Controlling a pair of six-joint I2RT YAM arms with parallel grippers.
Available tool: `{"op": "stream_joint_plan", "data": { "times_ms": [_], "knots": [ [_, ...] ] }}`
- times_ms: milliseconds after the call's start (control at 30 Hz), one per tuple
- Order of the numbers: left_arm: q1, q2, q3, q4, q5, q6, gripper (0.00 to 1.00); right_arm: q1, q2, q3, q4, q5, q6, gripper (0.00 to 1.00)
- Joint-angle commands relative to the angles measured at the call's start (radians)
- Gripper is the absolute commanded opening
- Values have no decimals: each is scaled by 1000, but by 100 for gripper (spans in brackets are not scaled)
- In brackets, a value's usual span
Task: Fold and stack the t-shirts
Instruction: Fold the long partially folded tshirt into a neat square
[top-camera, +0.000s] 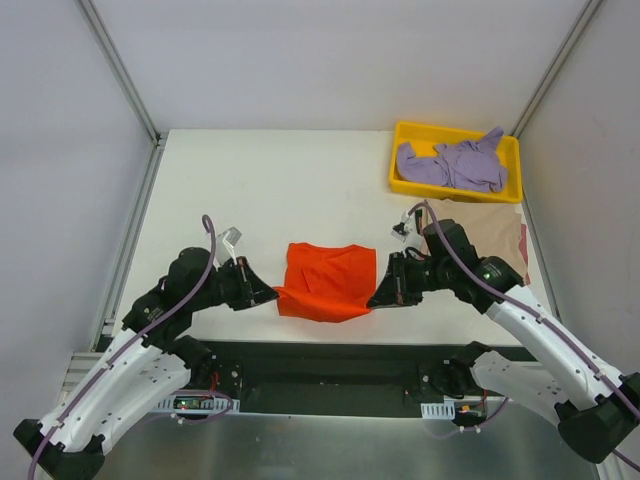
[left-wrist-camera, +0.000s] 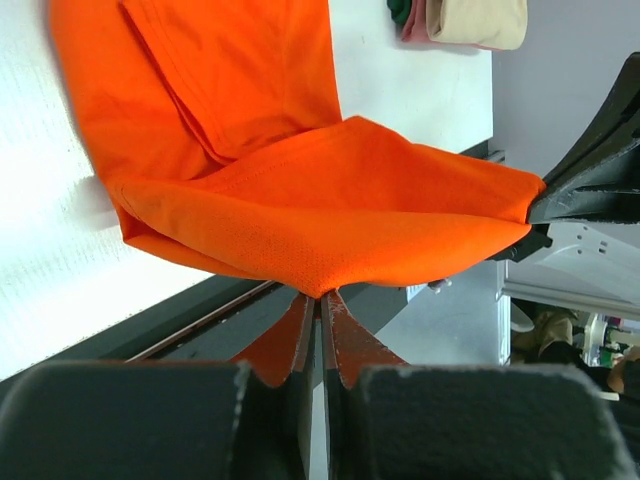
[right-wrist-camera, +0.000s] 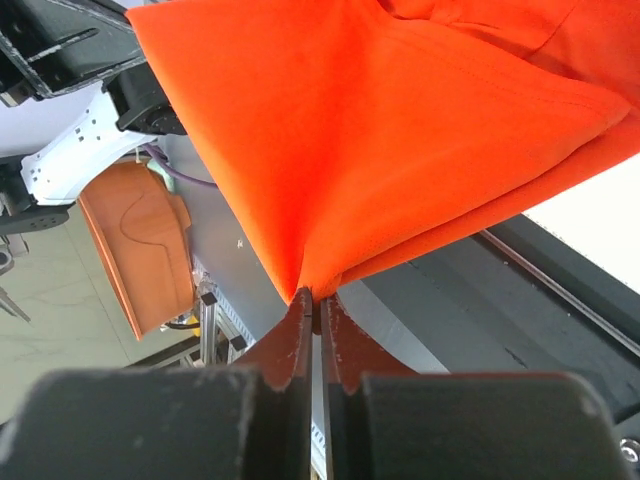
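We observe the left pincer (top-camera: 274, 297) and right pincer (top-camera: 373, 300) each clenched on a near corner of the orange shirt (top-camera: 325, 280).

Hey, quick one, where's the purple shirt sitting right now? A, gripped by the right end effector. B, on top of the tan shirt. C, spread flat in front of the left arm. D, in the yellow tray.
D: the purple shirt lies crumpled inside the yellow tray at the far right, while the left end effector and right end effector pinch the orange shirt.
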Motion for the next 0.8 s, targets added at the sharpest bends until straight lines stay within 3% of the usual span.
{"op": "stream_joint_plan", "data": {
  "times_ms": [0,167,767],
  "knots": [
    [-8,37,70,-16,-62,28,0,-38,11,49,-90,-4,-12,1],
    [-8,88,99,31,-209,18,0,-103,39,54,-70,89,-26,1],
    [-6,447,216,257,-473,64,0,-212,148,55,194,320,-35,1]
  ]
}}
